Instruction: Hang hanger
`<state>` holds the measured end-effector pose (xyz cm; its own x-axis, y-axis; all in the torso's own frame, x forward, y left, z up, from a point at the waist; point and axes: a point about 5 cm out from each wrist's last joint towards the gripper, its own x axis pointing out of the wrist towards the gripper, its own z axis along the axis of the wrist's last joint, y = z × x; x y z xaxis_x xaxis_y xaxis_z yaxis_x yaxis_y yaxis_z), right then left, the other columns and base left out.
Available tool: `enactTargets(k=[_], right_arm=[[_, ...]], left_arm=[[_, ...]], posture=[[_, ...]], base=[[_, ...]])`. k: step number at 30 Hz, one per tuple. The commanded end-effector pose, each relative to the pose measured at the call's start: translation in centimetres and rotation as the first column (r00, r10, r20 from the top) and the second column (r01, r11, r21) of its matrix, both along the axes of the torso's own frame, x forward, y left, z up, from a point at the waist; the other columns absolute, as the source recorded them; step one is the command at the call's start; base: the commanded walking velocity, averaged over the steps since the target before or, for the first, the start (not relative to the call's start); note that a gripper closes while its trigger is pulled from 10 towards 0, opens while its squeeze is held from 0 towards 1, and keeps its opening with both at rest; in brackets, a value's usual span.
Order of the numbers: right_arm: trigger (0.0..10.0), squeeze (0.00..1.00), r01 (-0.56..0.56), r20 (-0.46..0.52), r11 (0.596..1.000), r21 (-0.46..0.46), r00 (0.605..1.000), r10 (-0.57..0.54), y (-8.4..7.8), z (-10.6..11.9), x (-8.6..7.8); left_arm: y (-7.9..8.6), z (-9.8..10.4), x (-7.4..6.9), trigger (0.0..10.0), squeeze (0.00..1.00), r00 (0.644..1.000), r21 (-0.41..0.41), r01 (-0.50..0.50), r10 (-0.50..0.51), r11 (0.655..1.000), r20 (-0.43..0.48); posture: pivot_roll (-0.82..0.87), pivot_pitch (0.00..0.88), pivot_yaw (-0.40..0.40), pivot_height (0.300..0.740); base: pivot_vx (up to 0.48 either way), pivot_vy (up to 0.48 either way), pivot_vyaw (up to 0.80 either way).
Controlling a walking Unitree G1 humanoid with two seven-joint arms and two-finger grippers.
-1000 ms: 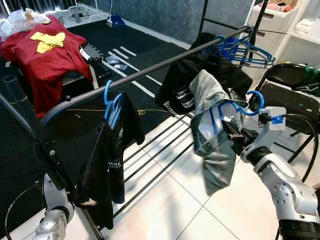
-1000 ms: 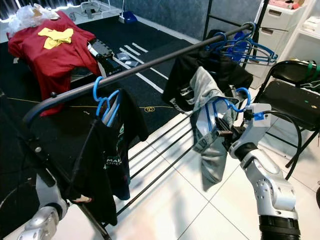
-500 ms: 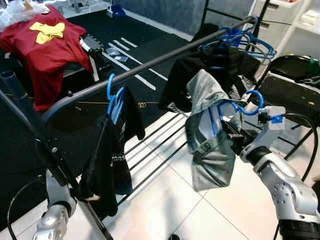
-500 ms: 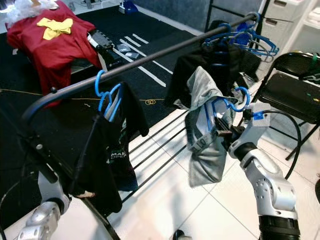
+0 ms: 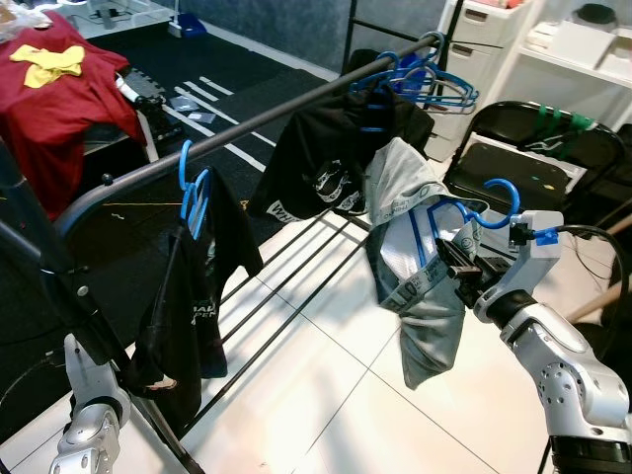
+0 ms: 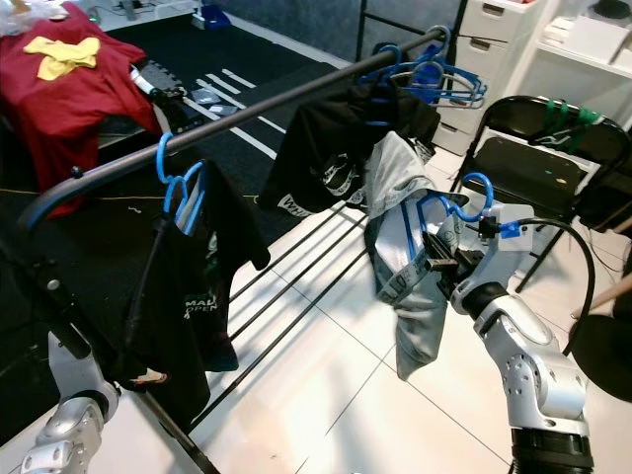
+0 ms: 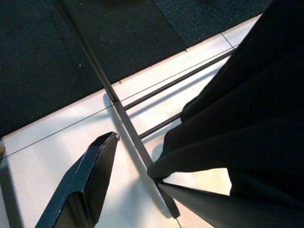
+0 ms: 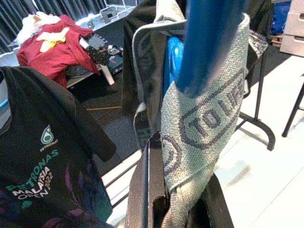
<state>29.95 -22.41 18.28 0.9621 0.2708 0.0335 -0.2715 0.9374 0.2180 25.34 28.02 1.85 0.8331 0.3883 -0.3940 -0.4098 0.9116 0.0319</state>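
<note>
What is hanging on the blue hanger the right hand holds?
A grey garment with printed lettering drapes over the blue hanger clamped in the right hand. The hook stays bare above; most of the hanger's frame is covered by the cloth.

Silver jointed right arm (image 5: 568, 370) with rounded segments, a white wrist block bearing a blue clip, a looping black cable, and long black fingers (image 8: 145, 190). Silver left arm (image 5: 89, 415).

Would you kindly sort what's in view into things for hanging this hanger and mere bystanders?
For the job:
- right gripper
- blue plastic hanger carrying a grey shirt
- dark metal rail

Lying about:
- black T-shirt already hung
- red garment
- black folding chair
- white drawers
</note>
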Motion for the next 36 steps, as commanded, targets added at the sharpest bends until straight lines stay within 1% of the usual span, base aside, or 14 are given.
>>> enactTargets(k=[1,9,11,13,14,17,18,20,21,22,24,25,26,36], right_arm=[[10.0,0.0,-0.004,0.002,1.0,0.007,1.0,0.004,0.0,0.1,-0.2],[10.0,0.0,-0.003,0.0,1.0,0.009,1.0,0.003,0.1,0.0,-0.3],[10.0,0.0,-0.006,-0.002,1.0,0.01,1.0,0.006,0.2,-0.1,-0.3],[10.0,0.0,-0.006,-0.002,1.0,0.01,1.0,0.006,0.2,-0.1,-0.3],[10.0,0.0,-0.007,-0.003,1.0,0.012,1.0,0.007,0.3,-0.1,-0.3],[10.0,0.0,-0.008,-0.003,1.0,0.014,1.0,0.008,0.3,-0.1,-0.3],[10.0,0.0,-0.008,-0.003,1.0,0.018,1.0,0.008,0.3,0.0,-0.4],[10.0,0.0,-0.008,-0.003,1.0,0.018,1.0,0.008,0.3,0.0,-0.4],[10.0,0.0,-0.006,-0.002,1.0,0.023,1.0,0.006,0.4,0.0,-0.4],[10.0,0.0,-0.006,-0.002,1.0,0.023,1.0,0.006,0.4,0.0,-0.4],[10.0,0.0,-0.005,-0.003,1.0,0.03,1.0,0.005,0.4,0.0,-0.4],[10.0,0.0,-0.005,-0.003,1.0,0.03,1.0,0.005,0.4,0.0,-0.4],[10.0,0.0,-0.004,-0.003,1.0,0.031,1.0,0.004,0.4,-0.1,-0.4],[10.0,0.0,-0.002,-0.004,0.999,0.032,1.0,0.002,0.4,-0.1,-0.5]], left_arm=[[1.3,0.1,-0.8,10.0,0.0,0.998,0.16,-0.024,0.034,0.987,-0.06],[0.3,-0.1,0.0,10.0,0.0,0.997,0.203,0.015,0.0,0.979,-0.072],[-1.3,0.0,1.2,10.0,0.0,0.989,0.257,0.125,-0.1,0.958,-0.107],[-1.3,0.0,1.2,10.0,0.0,0.989,0.257,0.125,-0.1,0.958,-0.107],[-2.5,-0.2,1.9,10.0,0.0,0.976,0.252,0.206,-0.178,0.946,-0.129],[-3.3,-0.3,2.3,10.0,0.0,0.96,0.229,0.267,-0.237,0.936,-0.151],[-3.9,-0.7,2.5,10.0,0.0,0.949,0.147,0.292,-0.267,0.945,-0.17],[-3.9,-0.7,2.5,10.0,0.0,0.949,0.147,0.292,-0.267,0.945,-0.17],[-3.9,-0.9,2.7,10.0,0.0,0.969,-0.009,0.203,-0.202,0.979,-0.144],[-3.9,-0.9,2.7,10.0,0.0,0.969,-0.009,0.203,-0.202,0.979,-0.144],[-4.2,-0.6,3.6,10.0,0.0,0.996,-0.309,0.05,-0.07,0.95,-0.056],[-4.2,-0.6,3.6,10.0,0.0,0.996,-0.309,0.05,-0.07,0.95,-0.056],[-4.3,-0.5,3.7,10.0,0.0,0.999,-0.376,0.018,-0.032,0.926,-0.032],[-4.7,-0.7,3.4,10.0,0.0,0.999,-0.305,0.006,-0.016,0.952,-0.028]], posture=[[-0.05,0.151,0.018,0.74],[-0.05,0.153,0.019,0.74],[-0.05,0.156,0.016,0.74],[-0.05,0.156,0.016,0.74],[-0.05,0.157,0.015,0.74],[-0.05,0.158,0.016,0.74],[-0.05,0.159,0.015,0.74],[-0.05,0.159,0.015,0.74],[-0.06,0.161,0.017,0.74],[-0.06,0.161,0.017,0.74],[-0.06,0.161,0.019,0.74],[-0.06,0.161,0.019,0.74],[-0.06,0.163,0.021,0.74],[-0.06,0.164,0.019,0.74]], base=[[0.0,0.0,0.0],[0.0,0.0,0.0],[0.0,0.0,0.0],[0.0,0.0,0.0],[0.0,0.0,0.0],[0.0,0.0,0.0],[0.0,0.0,0.0],[0.0,0.0,0.0],[0.0,0.0,0.0],[0.0,0.0,0.0],[0.0,0.0,0.0],[0.0,0.0,0.0],[0.0,0.0,0.0],[0.0,0.0,0.0]])
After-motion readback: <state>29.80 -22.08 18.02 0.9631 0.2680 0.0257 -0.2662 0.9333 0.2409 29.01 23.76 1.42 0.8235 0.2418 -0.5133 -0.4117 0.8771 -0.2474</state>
